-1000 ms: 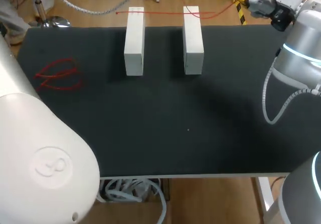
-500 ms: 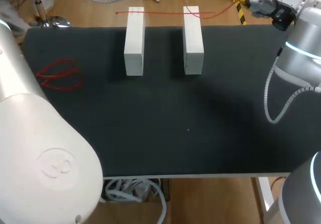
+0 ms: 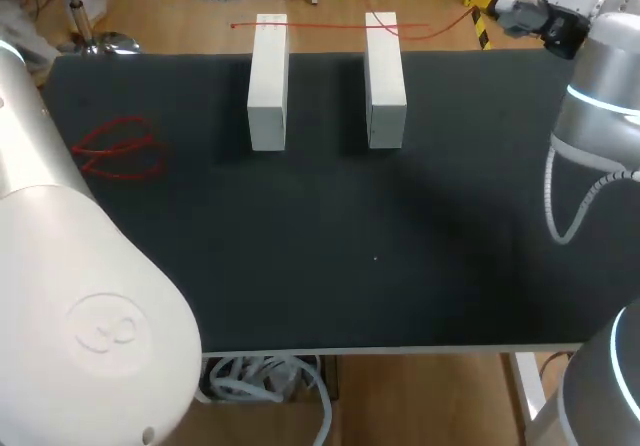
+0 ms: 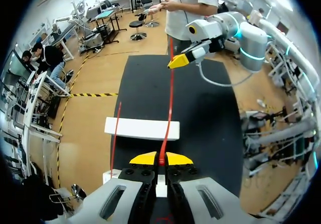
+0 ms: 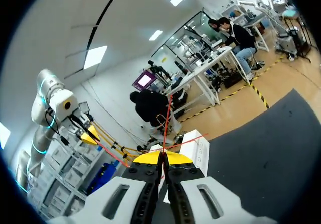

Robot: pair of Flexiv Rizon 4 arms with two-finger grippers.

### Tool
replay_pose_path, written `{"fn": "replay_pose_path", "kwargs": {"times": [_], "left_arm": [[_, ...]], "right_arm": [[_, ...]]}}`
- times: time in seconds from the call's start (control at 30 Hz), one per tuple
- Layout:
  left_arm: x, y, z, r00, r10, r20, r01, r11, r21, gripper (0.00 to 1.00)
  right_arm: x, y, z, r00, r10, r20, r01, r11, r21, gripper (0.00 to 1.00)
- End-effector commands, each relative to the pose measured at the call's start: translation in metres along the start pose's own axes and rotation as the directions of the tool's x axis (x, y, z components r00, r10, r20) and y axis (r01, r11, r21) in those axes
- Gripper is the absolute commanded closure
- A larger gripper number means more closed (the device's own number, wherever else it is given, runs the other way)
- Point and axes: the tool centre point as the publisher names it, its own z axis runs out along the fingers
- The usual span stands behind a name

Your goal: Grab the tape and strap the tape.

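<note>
A thin red tape (image 3: 320, 26) runs across the far ends of two white blocks, the left block (image 3: 268, 86) and the right block (image 3: 385, 81). It leads to my right gripper (image 3: 488, 4) past the table's far right corner. In the right wrist view my right gripper (image 5: 163, 156) is shut on the red tape (image 5: 125, 161), and strands fan out from its tips. In the left wrist view my left gripper (image 4: 161, 158) is shut on the tape (image 4: 168, 103). That tape stretches over a white block (image 4: 140, 128) to my right gripper (image 4: 179, 61). The head view does not show the left gripper.
A loose loop of red tape (image 3: 118, 149) lies on the black table (image 3: 400, 256) near its left side. My left arm's bulky white housing (image 3: 80, 306) fills the near left of the head view. A person stands beyond the table's far end.
My right arm has drifted slightly to the right. The left arm's housing has shifted a little. The tape and blocks stay as they were.
</note>
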Motion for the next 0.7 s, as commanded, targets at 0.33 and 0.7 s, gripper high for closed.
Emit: {"fn": "replay_pose_path", "kwargs": {"times": [0.33, 0.7], "left_arm": [[0.0003, -0.0007, -0.0006, 1.000, -0.001, -0.001, 0.001, 1.000, -0.004, 1.00], [0.0003, -0.0007, -0.0006, 1.000, -0.001, -0.001, 0.001, 1.000, -0.004, 1.00]], "right_arm": [[0.0118, 0.0137, 0.0094, 0.885, -0.354, 0.303, 0.256, 0.912, 0.319, 1.00], [0.0154, 0.0105, 0.0028, 0.789, -0.538, 0.298, 0.364, 0.799, 0.479, 1.00]]}}
